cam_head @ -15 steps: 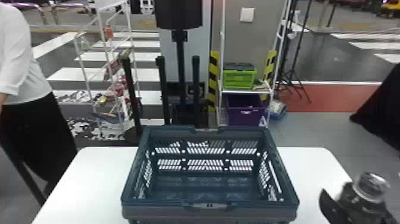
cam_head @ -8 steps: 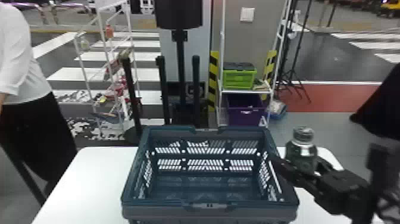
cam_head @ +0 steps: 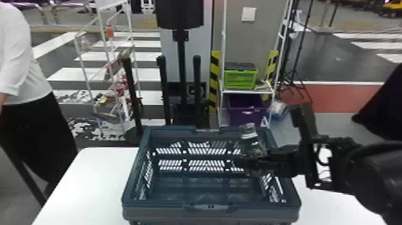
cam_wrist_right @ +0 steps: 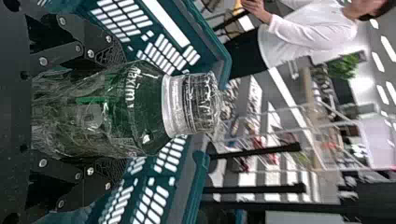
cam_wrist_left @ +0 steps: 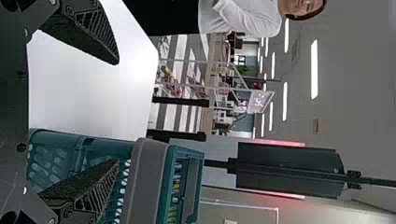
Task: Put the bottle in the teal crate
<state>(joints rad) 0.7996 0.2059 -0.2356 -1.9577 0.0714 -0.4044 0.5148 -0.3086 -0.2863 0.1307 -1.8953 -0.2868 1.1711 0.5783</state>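
Right end effector [cam_wrist_right: 112, 112] clasped bottle [cam_wrist_right: 140, 102] round body, cap up, over right part of teal crate [cam_head: 155, 211], likely so base went in first. Left end effector [cam_wrist_left: 114, 112] hung empty, fingers apart.

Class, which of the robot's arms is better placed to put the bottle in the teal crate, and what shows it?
The right, I'd judge: its gripper is closed on the bottle, apparently above the teal crate's right side. The left gripper is open and holds nothing.
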